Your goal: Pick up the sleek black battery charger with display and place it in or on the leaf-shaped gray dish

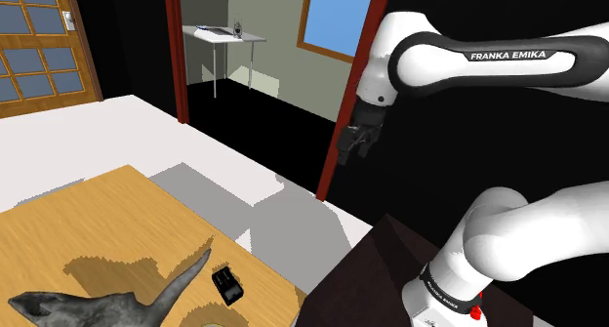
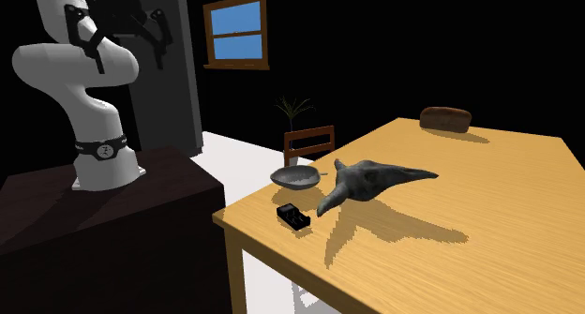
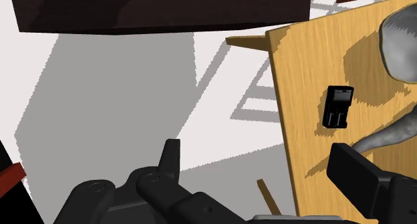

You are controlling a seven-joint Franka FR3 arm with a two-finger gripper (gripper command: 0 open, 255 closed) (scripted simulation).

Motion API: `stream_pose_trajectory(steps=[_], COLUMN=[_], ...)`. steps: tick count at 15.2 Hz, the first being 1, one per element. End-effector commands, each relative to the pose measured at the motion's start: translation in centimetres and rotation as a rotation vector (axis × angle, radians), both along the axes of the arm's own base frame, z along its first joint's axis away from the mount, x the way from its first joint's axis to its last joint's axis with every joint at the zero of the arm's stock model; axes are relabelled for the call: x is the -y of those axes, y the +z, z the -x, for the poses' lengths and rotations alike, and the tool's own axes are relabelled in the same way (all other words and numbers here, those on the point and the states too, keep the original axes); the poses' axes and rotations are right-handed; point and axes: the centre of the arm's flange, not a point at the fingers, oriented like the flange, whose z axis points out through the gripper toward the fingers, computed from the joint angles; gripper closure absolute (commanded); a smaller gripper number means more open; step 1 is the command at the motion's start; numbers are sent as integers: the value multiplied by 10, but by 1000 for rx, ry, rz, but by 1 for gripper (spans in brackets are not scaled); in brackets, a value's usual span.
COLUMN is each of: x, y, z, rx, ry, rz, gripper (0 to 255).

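Wrist view shows the tool [image 3: 257, 150] with its two black fingers spread wide and nothing between them, hanging high beyond the edge of the worktop [image 3: 307, 69], over pale floor. The battery charger [image 3: 339, 107] lies flat on the wood, just beside the long horn of the grey animal skull and apparently not touching it. In the shoulder view the charger [image 1: 228, 285] sits close to the horn tip of the skull [image 1: 93, 304]. As I judge it, that closeness is the main risk: a descent with the fingers opening toward the skull could catch one on the horn, nudge the skull, or shove the charger instead of straddling it. The charger is a small, low, hard-edged black block with two slots and a little display at one end. It looks smooth, so a shallow pinch might slip. The dish is a shallow grey bowl, with a smooth rim and a short, thin stem. A release off-centre could leave the charger tilted on that rim or let it slide out. Just beside the dish lies the horned grey skull, and well apart from it a brown loaf [image 2: 444, 117].
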Motion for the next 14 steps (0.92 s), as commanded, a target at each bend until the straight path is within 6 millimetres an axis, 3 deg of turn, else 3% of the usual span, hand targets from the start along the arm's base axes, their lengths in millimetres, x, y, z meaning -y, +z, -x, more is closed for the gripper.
stream_pose_trajectory(steps=[1,14], x=[-20,-139], y=[-20,-141], z=[-4,-34], rx=[5,28], ry=[-4,-23], rz=[3,21], gripper=[0,0])
